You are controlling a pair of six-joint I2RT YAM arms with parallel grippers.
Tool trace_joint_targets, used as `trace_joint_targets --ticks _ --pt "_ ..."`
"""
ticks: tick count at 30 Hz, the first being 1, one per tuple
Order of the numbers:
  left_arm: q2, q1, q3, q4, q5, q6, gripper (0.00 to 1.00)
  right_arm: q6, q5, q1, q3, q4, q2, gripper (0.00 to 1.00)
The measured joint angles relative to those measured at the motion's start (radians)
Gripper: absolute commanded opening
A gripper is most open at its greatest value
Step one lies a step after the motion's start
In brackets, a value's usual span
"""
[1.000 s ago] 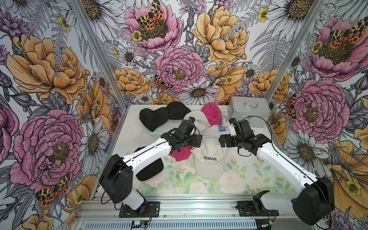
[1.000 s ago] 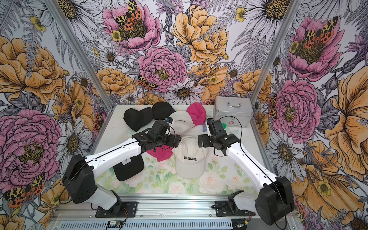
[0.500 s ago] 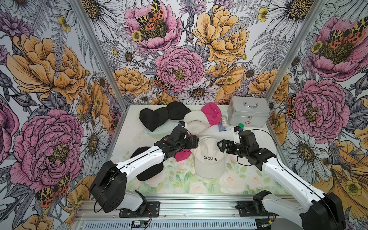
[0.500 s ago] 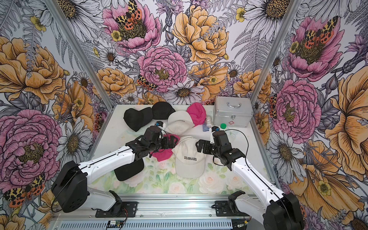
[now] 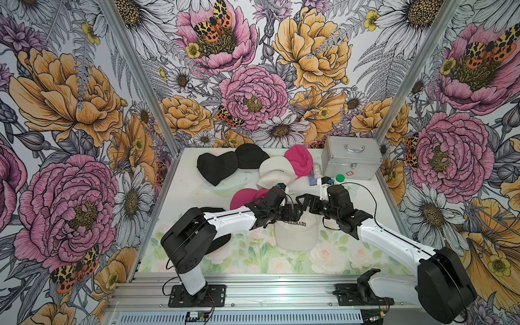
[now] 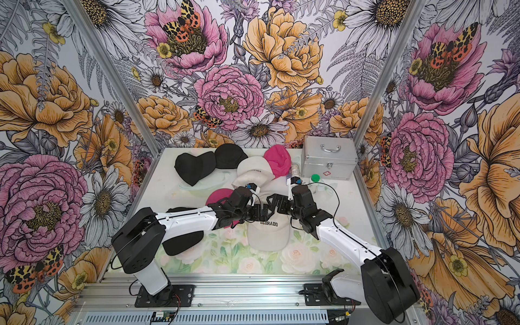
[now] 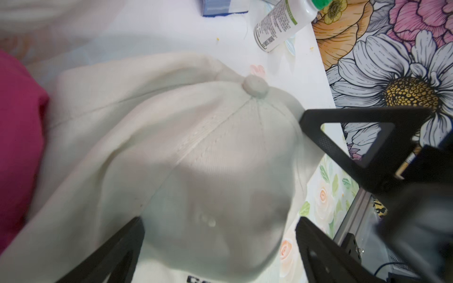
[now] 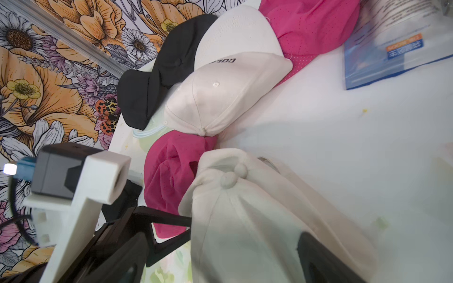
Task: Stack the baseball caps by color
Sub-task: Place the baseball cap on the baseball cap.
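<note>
A cream baseball cap lettered "COLORADO" point(image 5: 297, 230) point(image 6: 268, 233) lies at the table's middle. My left gripper point(image 5: 289, 215) point(image 7: 219, 220) and right gripper point(image 5: 308, 201) point(image 8: 220, 242) meet over its crown point(image 7: 196, 159), both open and straddling it. A second cream crown point(image 8: 241, 170) shows just under it. Two black caps point(image 5: 216, 167) point(image 5: 250, 156), a cream cap point(image 5: 277, 171) and a pink cap point(image 5: 299, 160) sit at the back. Another pink cap point(image 5: 244, 197) lies by my left wrist. A black cap point(image 6: 183, 243) lies partly hidden under my left arm.
A silver metal case point(image 5: 351, 161) stands at the back right. Beside it lie a green-lidded bottle point(image 5: 340, 177) and a blue packet point(image 5: 313, 178). A clear dish point(image 5: 222, 188) sits under the back caps.
Both arms have drawn forward and inward, so the two grippers now meet over the lettered cream cap's crown. Both stay open.
</note>
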Motion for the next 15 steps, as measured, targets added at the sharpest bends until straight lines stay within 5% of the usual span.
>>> trace_joint_targets --ticks 8,15 --pt "0.031 0.021 -0.087 0.103 0.007 -0.055 0.99 0.013 0.022 0.001 -0.073 0.064 0.089 0.98" --pt "-0.13 0.067 -0.138 0.111 -0.018 -0.073 0.99 0.016 0.11 0.003 -0.074 0.066 -0.015 0.99"
